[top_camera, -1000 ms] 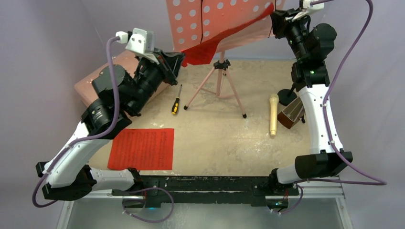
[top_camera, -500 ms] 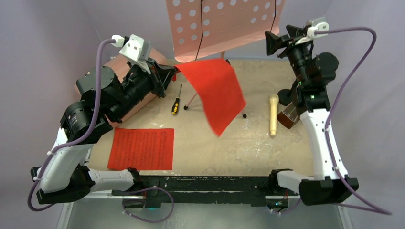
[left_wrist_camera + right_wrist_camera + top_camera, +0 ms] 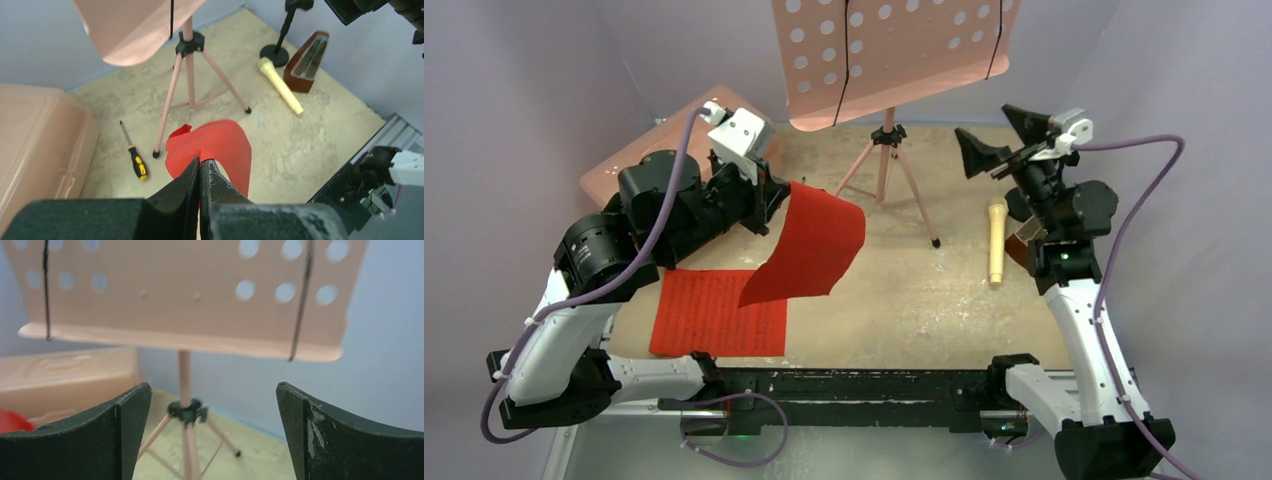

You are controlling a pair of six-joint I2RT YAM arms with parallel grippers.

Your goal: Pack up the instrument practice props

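Beige mottled table (image 3: 894, 290), both arms up over it.
- Large translucent pink lidded box (image 3: 35, 135) sat at the far left, lid on.
- Pink tripod music stand (image 3: 894, 55) stood upright at far centre. Its perforated desk faced the arms, with two thin black wires running down the desk.
- Left gripper (image 3: 200, 165) was clenched on the edge of one red sheet-music page (image 3: 809, 250). The page hung curled in the air, clear of the table, between the box and the stand's legs.
- Second red sheet-music page (image 3: 714, 312) lay flat on the near-left of the table. In the top view the hanging page's lower corner overlapped it.
- Right gripper (image 3: 212, 390) was released, jaws wide apart and holding nothing. It was raised on the right, pointing at the stand.
- Brown pyramid metronome (image 3: 306, 62) sat at the right edge, mostly hidden behind the right arm in the top view. Couldn't tell whether it was upright or tipped.
- Cream stick microphone (image 3: 996, 240) lay flat just left of the metronome, not touching it.
- Small black round-based stand (image 3: 274, 50) was just beyond the microphone's head.
- Yellow-and-black-handled screwdriver (image 3: 134, 157) lay on the table beside the stand's left foot, near the box.
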